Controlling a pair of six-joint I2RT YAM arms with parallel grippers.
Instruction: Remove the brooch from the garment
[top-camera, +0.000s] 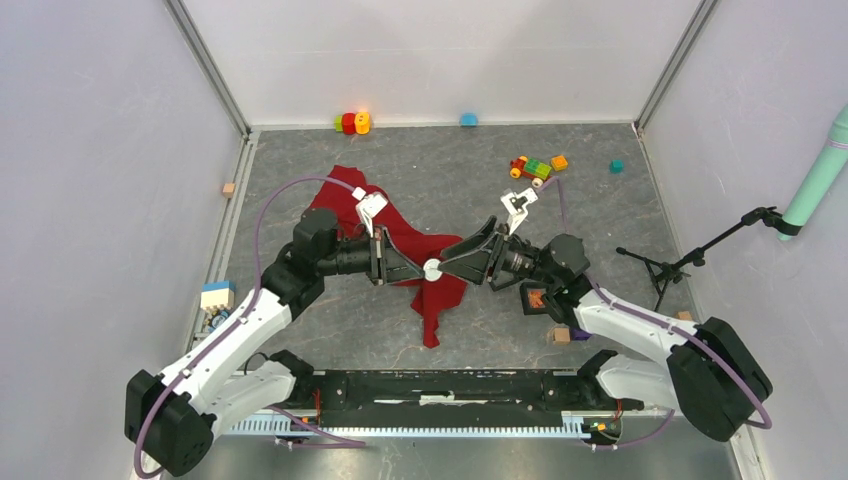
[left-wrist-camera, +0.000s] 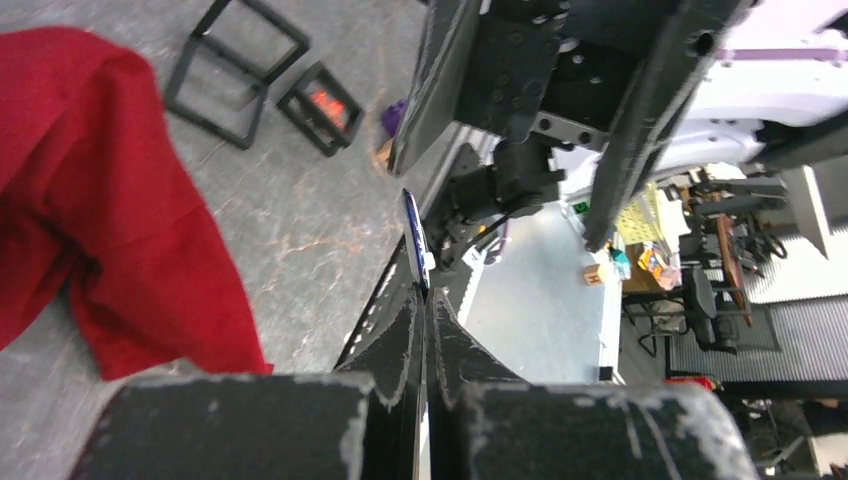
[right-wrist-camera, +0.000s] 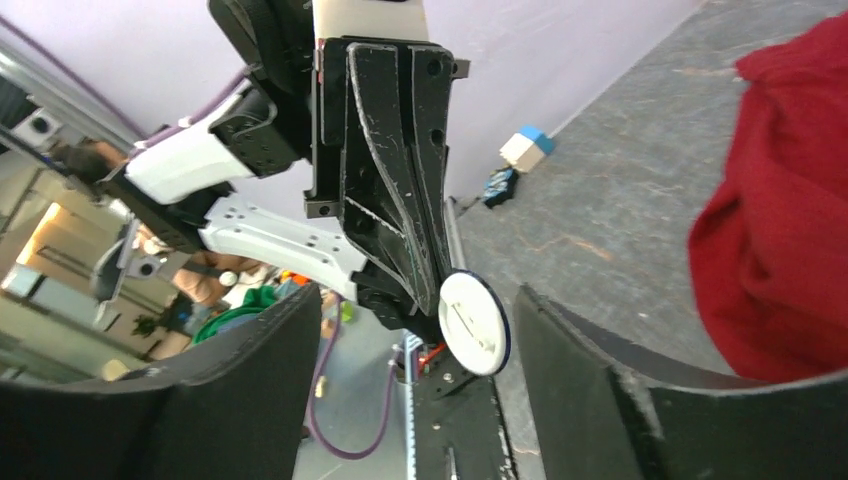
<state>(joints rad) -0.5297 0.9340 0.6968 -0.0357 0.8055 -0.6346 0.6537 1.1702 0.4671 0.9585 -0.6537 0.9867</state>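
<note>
Above the garment, raised off the worktop, the left fingers clamp the white round brooch by its edge. The right fingers stand spread, 1 either side, apparently not touching it.

A robotics lab: white-walled test enclosure, aluminium posts, cluttered desks and office chair beyond.

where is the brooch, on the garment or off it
Off. The brooch is pinched in the shut left gripper, with a clear gap between it and the garment.
</note>
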